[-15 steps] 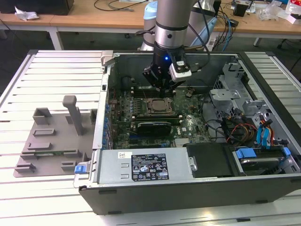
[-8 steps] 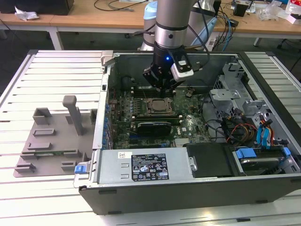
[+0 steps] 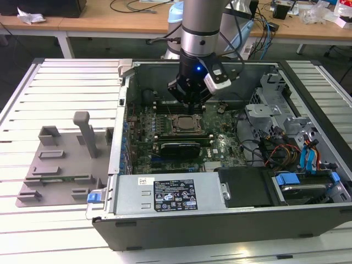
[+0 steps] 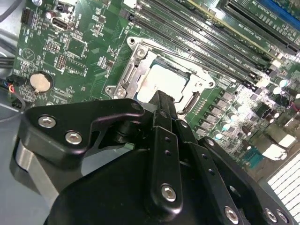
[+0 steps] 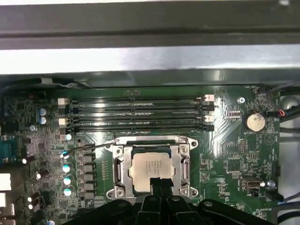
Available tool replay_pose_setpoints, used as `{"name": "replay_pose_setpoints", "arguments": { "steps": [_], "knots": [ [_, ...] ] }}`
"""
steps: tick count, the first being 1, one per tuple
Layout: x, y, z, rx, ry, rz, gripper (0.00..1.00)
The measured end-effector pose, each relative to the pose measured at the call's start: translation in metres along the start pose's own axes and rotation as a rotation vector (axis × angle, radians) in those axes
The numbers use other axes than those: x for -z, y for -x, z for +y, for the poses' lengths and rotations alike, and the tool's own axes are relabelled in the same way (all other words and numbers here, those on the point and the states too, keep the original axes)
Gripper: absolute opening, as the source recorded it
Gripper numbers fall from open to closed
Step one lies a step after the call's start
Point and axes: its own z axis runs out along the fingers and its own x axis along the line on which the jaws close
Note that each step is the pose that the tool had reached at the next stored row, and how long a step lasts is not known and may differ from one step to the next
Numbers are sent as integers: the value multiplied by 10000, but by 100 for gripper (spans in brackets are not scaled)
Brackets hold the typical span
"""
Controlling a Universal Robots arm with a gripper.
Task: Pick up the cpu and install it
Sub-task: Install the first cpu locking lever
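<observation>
Silver-grey cylindrical arm segment (image 3: 199, 22) over a black wrist with a blue indicator light (image 3: 197, 69) and white-grey side-mounted camera module (image 3: 217, 78). Matte black linkage gripper (image 4: 161, 101), silver screws (image 4: 73, 137), black cables (image 3: 237, 38).

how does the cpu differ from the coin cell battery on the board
The cpu is a square plate with a pale, matte metal top; the coin cell battery is a round disc. The cpu looks clearly larger. The cpu sits inside the metal socket frame with the gripper just at its edge, while the battery sits alone toward the board's corner. Both lie flat on the green motherboard and have pale metal faces.
</observation>
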Motion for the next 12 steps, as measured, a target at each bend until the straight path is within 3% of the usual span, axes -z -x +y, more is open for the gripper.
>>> {"name": "replay_pose_setpoints", "arguments": {
  "steps": [3, 5, 10, 12],
  "knots": [
    [2, 0, 0, 506, 1, -27, 11],
    [53, 0, -3, 511, 1, -28, 11],
    [99, 0, -4, 514, -5, -28, 11],
    [147, 1, -4, 514, -60, -27, 11]
  ]
}}
